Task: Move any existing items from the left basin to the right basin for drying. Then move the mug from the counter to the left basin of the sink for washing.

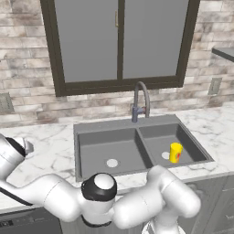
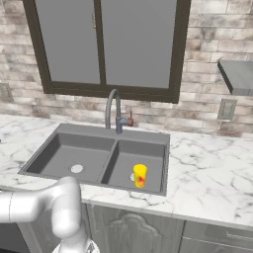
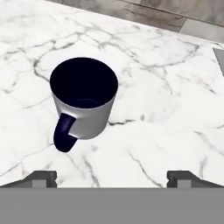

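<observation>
The yellow cup (image 1: 175, 152) is standing upright in the right basin (image 1: 157, 140), near that basin's pale drain, and the left basin (image 1: 98, 155) is lying bare apart from its own drain, so by the look of it the drying half of the job is done and the mug is the business now. The arm is reaching off toward the left of the sink (image 2: 66, 131), out over the counter (image 3: 166, 87), and the hand view is looking down on the grey mug (image 3: 84, 100), standing upright on the marble with its dark mouth facing up. The claw (image 3: 112, 178) is hanging released, its two tips spread wide at the bottom of the hand view with nothing between them. Here is the relation that matters: the mug is sitting ahead of the claw and off toward the left tip, not centred in the gap. Its dark loop handle (image 3: 64, 133) is pointing back toward the claw, down and slightly left in this view. I'm judging the claw is needing a shift toward that side before dropping, so the tips are straddling the mug's wall rather than fouling the handle.
</observation>
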